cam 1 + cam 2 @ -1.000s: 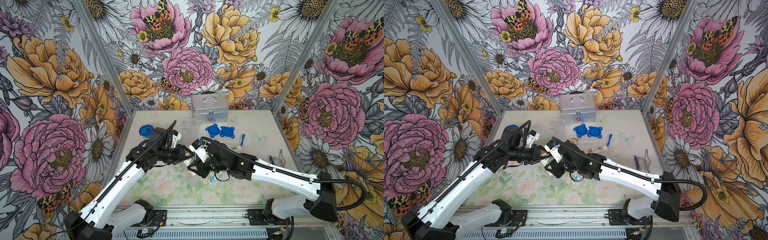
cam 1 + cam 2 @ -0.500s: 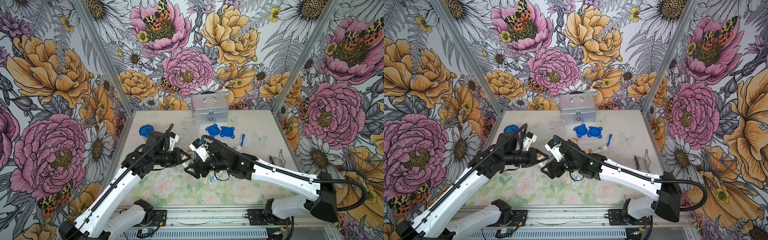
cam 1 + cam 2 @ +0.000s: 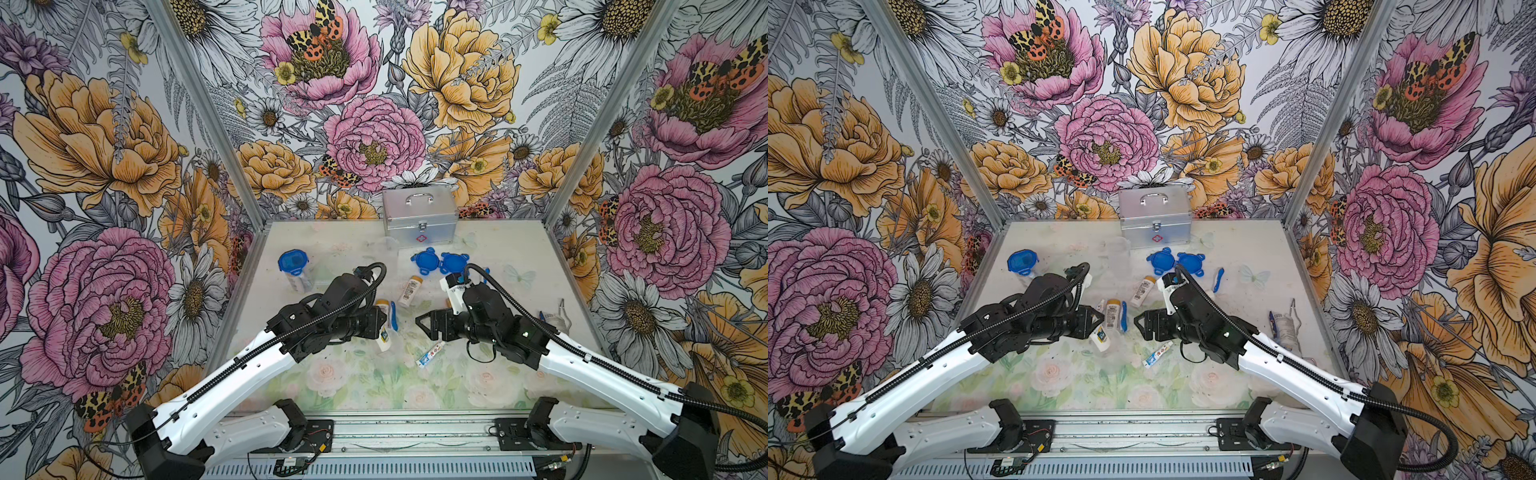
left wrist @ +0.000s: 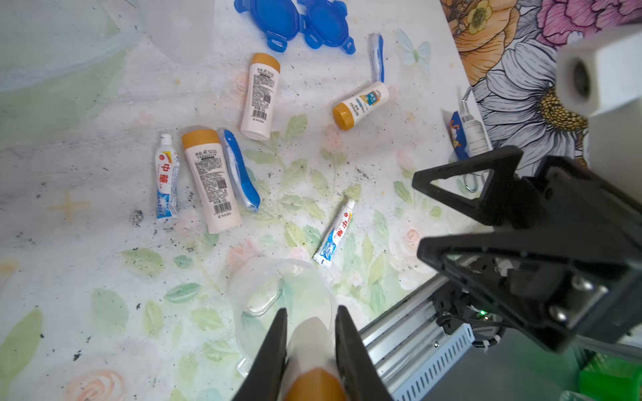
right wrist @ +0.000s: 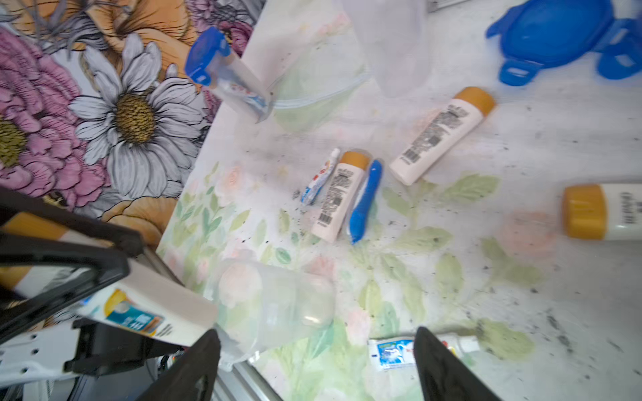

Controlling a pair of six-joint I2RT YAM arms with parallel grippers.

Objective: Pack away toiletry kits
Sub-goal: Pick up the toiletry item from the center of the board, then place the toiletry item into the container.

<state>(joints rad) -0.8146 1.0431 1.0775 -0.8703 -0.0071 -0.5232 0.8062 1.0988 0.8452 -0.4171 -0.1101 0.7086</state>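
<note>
The left claw (image 4: 311, 310) pinches an orange-capped bottle (image 4: 307, 343) near its cap end. The bottle's base is aimed into the mouth of a clear cup (image 4: 278, 288), which appears to lie on its side on the worktop (image 4: 104, 243). Whether the base is already past the rim, I cannot tell. The right claw (image 5: 316, 335) is spread wide and empty, just beside the cup and touching nothing that I can see.

The main risk is that nothing holds the cup. It is light and smooth-sided, so a push from the bottle would likely slide or roll it away rather than seat the bottle. It could then skid into the toothpaste tube (image 5: 392, 354) lying just beside it.

If the base meets the rim off-centre, the bottle may pivot in the pinch, because it is gripped far from the working end. It could then twist loose or drop short of the cup.

Should the right claw close to brace the cup, too hard a squeeze could buckle the thin wall and narrow the mouth. A low approach could drag the tube along.

The two claws also face each other at close range, so a hasty advance by either could knock them together and jar the bottle free
</note>
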